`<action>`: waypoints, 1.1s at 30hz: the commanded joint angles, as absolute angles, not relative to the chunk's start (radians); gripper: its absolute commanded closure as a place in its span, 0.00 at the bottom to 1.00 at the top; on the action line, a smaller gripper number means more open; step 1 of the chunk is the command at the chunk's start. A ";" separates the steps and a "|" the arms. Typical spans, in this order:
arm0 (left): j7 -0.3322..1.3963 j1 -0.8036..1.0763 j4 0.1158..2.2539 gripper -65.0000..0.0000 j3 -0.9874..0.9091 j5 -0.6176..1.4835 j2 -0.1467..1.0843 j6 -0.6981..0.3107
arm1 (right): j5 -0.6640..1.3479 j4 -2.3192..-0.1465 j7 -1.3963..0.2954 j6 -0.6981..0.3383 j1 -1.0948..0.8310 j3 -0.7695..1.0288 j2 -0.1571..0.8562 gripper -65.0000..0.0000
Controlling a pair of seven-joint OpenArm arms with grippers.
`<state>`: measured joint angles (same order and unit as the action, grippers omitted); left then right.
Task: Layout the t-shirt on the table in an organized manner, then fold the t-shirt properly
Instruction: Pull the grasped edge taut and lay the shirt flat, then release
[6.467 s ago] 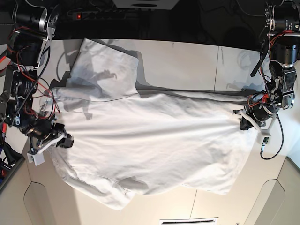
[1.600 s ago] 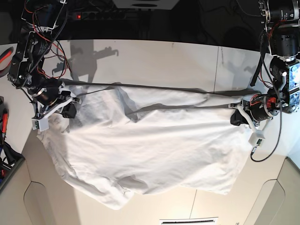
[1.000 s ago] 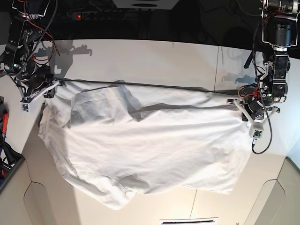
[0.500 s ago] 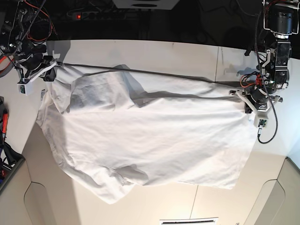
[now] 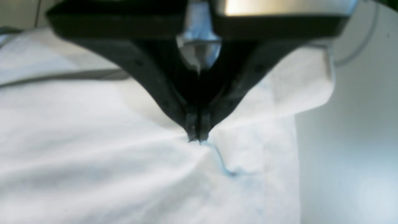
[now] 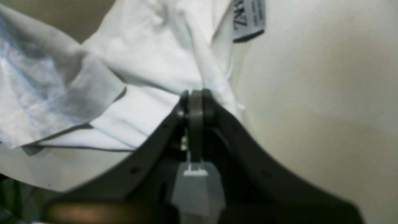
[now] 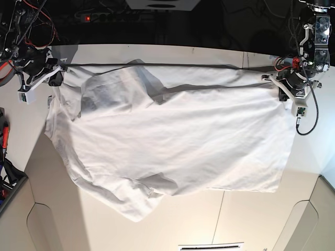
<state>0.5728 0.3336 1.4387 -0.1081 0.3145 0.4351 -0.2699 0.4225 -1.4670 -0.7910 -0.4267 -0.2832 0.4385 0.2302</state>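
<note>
Both tools have carried the shirt (image 7: 172,136) edge up toward twelve o'clock, pulling it taut. The left tool (image 7: 285,89) and right tool (image 7: 52,78) are each pinching cloth. The shirt lies spread across the tabletop (image 7: 209,57), one sleeve folded over at ten o'clock; laying-out looks nearly done.

Both grippers moved toward far edge of surface (image 7: 172,55); t-shirt (image 7: 172,136) pulled along, top hem now stretched nearly straight. Folded sleeve flap dragged along, lower hem shifted farther.
</note>
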 commanded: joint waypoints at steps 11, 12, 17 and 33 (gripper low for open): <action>0.750 0.436 1.513 1.00 -0.101 0.361 0.432 -0.302 | 0.449 -1.619 -0.860 -0.423 -0.451 0.439 0.238 1.00; 0.753 0.439 1.517 1.00 -0.101 0.372 0.432 -0.309 | 0.449 -1.631 -0.857 -0.423 -0.459 0.439 0.238 1.00; 0.733 0.438 1.519 1.00 -0.101 0.377 0.432 -0.311 | 0.447 -1.639 -0.826 -0.422 -0.451 0.439 0.238 1.00; 0.693 0.429 1.519 1.00 -0.291 0.322 0.433 -0.281 | 0.396 -1.648 -0.822 -0.422 -0.405 0.463 0.239 1.00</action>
